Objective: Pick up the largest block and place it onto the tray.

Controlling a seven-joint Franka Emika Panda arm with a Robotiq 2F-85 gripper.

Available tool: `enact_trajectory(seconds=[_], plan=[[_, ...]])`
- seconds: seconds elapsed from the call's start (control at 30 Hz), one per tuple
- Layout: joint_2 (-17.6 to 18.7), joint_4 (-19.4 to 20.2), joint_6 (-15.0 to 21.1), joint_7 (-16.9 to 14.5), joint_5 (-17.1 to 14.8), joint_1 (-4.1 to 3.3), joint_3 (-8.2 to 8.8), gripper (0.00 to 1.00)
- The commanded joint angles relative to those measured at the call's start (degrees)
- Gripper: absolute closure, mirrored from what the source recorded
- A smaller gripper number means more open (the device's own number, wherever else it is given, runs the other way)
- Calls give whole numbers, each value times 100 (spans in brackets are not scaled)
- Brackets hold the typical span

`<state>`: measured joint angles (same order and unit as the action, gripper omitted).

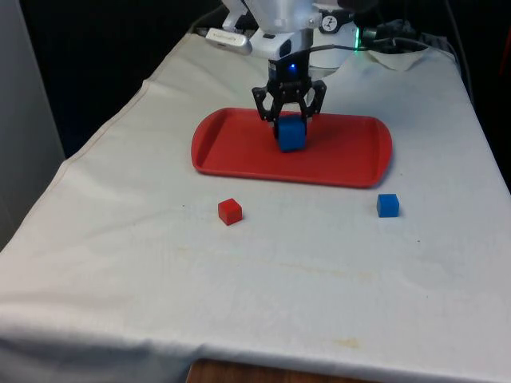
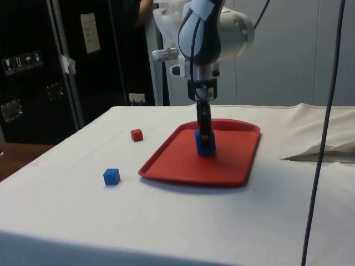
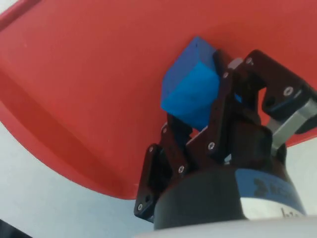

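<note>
White cloth (image 1: 263, 271) covers the table, black curtains behind in the front view, dark cabinets (image 2: 33, 66) in the side view. Pincer (image 1: 291, 120) hangs straight down over the red tray (image 1: 231, 155), fingers (image 3: 218, 106) clamped on the large blue block (image 1: 291, 134). Block's base looks down on the tray floor, directly beneath the pincer; contact with the floor hard to confirm. Small red block (image 1: 230, 211) sits on the cloth off the tray, nearer the front camera than the pincer and toward the front view's left. Small blue block (image 1: 388, 205) likewise off the tray, toward the front view's right. Cloth wrinkled, faintly stained near the front edge.
</note>
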<state>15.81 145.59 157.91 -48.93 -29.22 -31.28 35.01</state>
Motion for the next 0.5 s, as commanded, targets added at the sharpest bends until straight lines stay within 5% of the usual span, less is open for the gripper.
enact_trajectory(seconds=[0.0,0.3,0.43,0.47], plan=[[-46,29,97,-109,-155,40,-86,100],[97,-11,80,-143,-212,17,-69,100],[97,-6,63,-126,-189,11,-57,64],[92,-6,57,-126,-183,6,-52,44]])
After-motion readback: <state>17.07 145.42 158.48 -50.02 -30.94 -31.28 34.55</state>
